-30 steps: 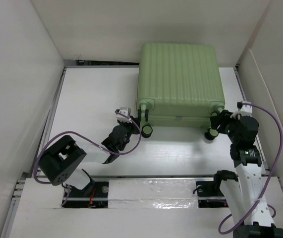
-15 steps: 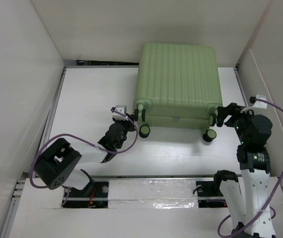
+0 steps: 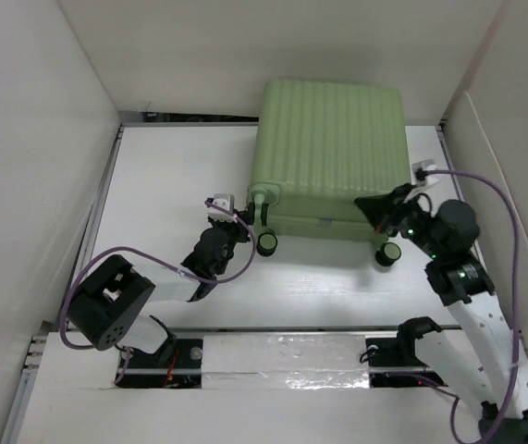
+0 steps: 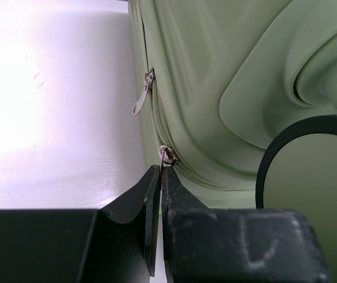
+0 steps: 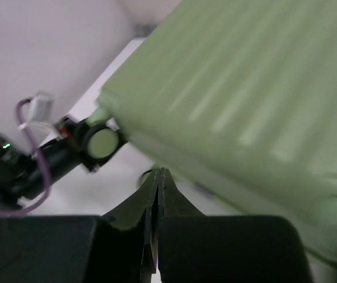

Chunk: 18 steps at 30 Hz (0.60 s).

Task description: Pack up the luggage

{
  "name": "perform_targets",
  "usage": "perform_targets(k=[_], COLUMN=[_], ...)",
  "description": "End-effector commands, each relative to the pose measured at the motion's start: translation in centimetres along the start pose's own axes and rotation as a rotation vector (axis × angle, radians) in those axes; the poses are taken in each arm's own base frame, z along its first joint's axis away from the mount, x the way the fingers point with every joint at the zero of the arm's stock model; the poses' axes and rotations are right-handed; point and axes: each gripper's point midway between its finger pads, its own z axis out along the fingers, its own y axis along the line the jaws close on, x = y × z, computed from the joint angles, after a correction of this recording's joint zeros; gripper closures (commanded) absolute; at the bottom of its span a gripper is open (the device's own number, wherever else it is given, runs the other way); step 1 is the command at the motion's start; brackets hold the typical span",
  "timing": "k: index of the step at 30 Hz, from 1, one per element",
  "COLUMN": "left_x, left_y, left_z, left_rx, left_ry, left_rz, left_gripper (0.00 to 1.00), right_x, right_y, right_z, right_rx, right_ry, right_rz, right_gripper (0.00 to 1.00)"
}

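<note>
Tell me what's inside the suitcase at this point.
Nothing inside shows: the suitcase lies closed, only its ribbed green shell and the zipper along the seam visible. Any contents are covered.

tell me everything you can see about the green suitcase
The luggage is a light green, ribbed hard-shell case, closed and lying flat at the far end of the table. Two black-and-green wheels face the arms. Its seam zipper has a loose pull; the shut left gripper meets a second pull. The shut right gripper is at its near right corner.
</note>
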Motion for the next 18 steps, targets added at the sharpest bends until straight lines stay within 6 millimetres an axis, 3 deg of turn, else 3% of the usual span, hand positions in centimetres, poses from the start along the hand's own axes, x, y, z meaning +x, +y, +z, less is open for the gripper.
perform_targets(k=[1, 2, 3, 5, 6, 7, 9, 10, 11, 17, 18], left_x=[-3.8, -3.8, -3.7, -3.6, -3.5, -3.5, -3.6, -3.6, -3.6, -3.7, -3.7], left_y=[1.0, 1.1, 1.1, 1.0, 1.0, 1.0, 1.0, 1.0, 1.0, 0.8, 0.8], left_z=[0.3, 0.2, 0.2, 0.2, 0.2, 0.1, 0.1, 0.0, 0.0, 0.0, 0.0], left_rx=[-0.044, -0.044, -0.043, -0.041, -0.038, -0.036, -0.034, -0.032, -0.032, -0.026, -0.025], left_ry=[-0.137, -0.137, -0.136, -0.132, -0.130, -0.131, -0.133, -0.133, -0.134, -0.137, -0.135], left_rz=[-0.050, -0.052, -0.053, -0.054, -0.055, -0.056, -0.060, -0.060, -0.060, -0.068, -0.067], left_gripper=[1.00, 1.00, 1.00, 1.00, 1.00, 1.00, 1.00, 1.00, 1.00, 1.00, 1.00], right_x=[0.7, 1.4, 1.7, 4.1, 3.4, 5.0, 5.0, 5.4, 6.9, 8.8, 9.1], right_y=[5.2, 6.2, 8.5, 9.5, 10.0, 10.2, 11.4, 11.5, 11.6, 10.9, 11.7], right_z=[3.5, 4.3, 5.2, 7.5, 8.3, 9.5, 10.4, 10.9, 11.7, 13.9, 14.2], right_rx=[-0.153, -0.156, -0.172, -0.157, -0.150, -0.143, -0.197, -0.202, -0.192, -0.167, -0.218], right_ry=[-0.035, -0.020, -0.043, -0.021, -0.067, -0.036, -0.071, -0.070, -0.038, -0.040, -0.031], right_rz=[0.072, 0.089, 0.124, 0.163, 0.232, 0.271, 0.366, 0.400, 0.428, 0.624, 0.648], right_gripper=[1.00, 0.97, 0.61, 0.30, 0.13, 0.07, 0.02, 0.01, 0.00, 0.00, 0.00])
